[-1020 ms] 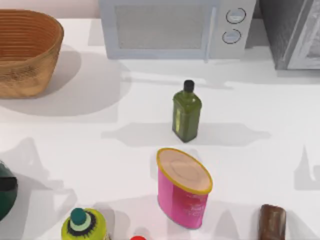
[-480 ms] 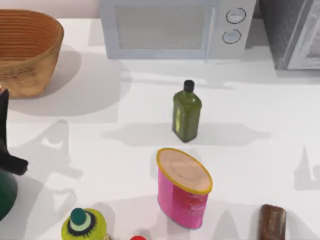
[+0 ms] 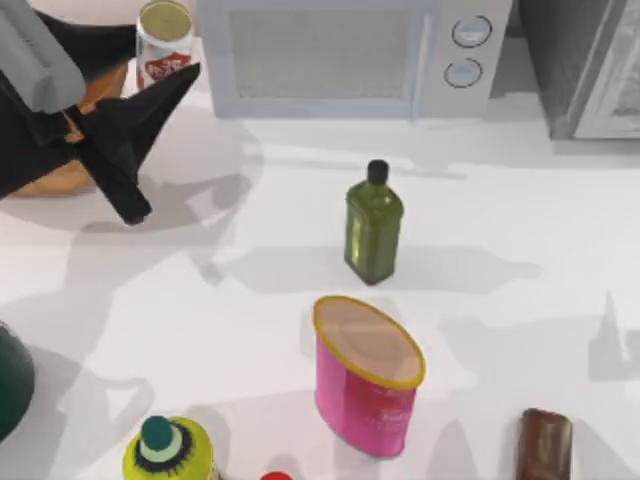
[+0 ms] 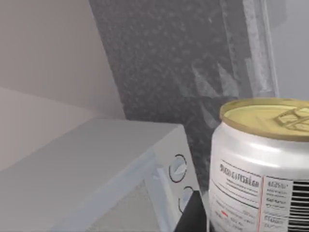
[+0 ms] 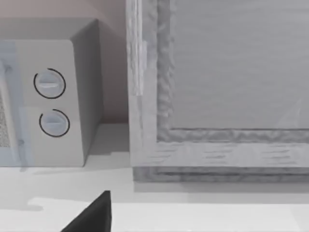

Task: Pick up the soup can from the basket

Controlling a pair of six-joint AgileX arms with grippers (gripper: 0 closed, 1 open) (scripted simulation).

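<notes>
left claw (image 3: 150, 85) grips small white-and-red soup can (image 3: 164, 42) | raised above tan woven wicker basket (image 3: 45, 180) | pickup looks done | right claw unclear

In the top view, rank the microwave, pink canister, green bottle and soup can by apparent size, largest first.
1. Microwave.
2. Pink canister.
3. Green bottle.
4. Soup can, held raised by the left end effector, so nearer the camera and looking larger than it is; still the smallest.
</notes>
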